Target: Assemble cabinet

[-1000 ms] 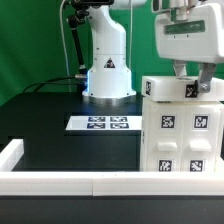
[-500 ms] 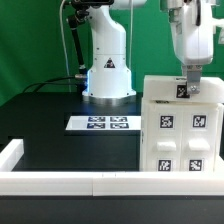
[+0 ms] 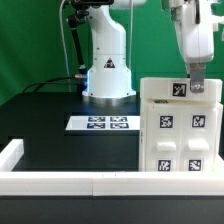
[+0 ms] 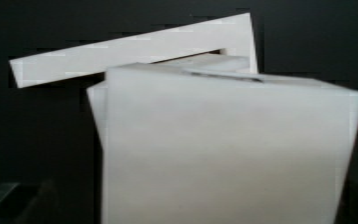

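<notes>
The white cabinet body (image 3: 180, 140) stands at the exterior view's right, with square tags on its front. A smaller white top part (image 3: 160, 90) with a tag lies on it. My gripper (image 3: 197, 84) hangs from above at the top part's right end, fingers edge-on and open. In the wrist view a white box part (image 4: 229, 150) fills most of the picture, with another white slab edge (image 4: 131, 55) slanting behind it. A grey finger shows at the bottom-left corner there.
The robot base (image 3: 107, 70) stands at the back centre. The marker board (image 3: 103, 123) lies flat on the black table in front of it. A low white border rail (image 3: 70, 182) runs along the near edge and the left corner.
The hand has turned a little and shifted slightly right. The top part still lies flat on the body.
</notes>
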You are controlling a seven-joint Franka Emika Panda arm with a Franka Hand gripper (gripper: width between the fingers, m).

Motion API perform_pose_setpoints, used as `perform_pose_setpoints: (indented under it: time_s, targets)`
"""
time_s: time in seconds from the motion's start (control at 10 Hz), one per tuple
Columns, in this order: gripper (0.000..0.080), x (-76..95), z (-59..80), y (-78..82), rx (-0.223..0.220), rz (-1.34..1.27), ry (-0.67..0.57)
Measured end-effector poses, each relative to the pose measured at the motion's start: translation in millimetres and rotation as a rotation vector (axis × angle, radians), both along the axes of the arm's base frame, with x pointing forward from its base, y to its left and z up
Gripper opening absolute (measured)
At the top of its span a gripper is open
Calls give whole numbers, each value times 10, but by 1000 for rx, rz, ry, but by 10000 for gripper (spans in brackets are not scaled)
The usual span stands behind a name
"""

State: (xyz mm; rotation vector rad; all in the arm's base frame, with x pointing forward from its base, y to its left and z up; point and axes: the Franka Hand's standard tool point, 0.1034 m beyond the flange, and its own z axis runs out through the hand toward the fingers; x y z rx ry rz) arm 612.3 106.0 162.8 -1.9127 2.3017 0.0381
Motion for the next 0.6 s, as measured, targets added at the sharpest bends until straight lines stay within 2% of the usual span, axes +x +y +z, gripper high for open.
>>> perform_pose_setpoints:
  time_s: [0.2, 0.6]
  targets:
    - [797, 16, 74, 22, 16, 21, -14]
    - [797, -1, 44, 46, 8, 109, -15]
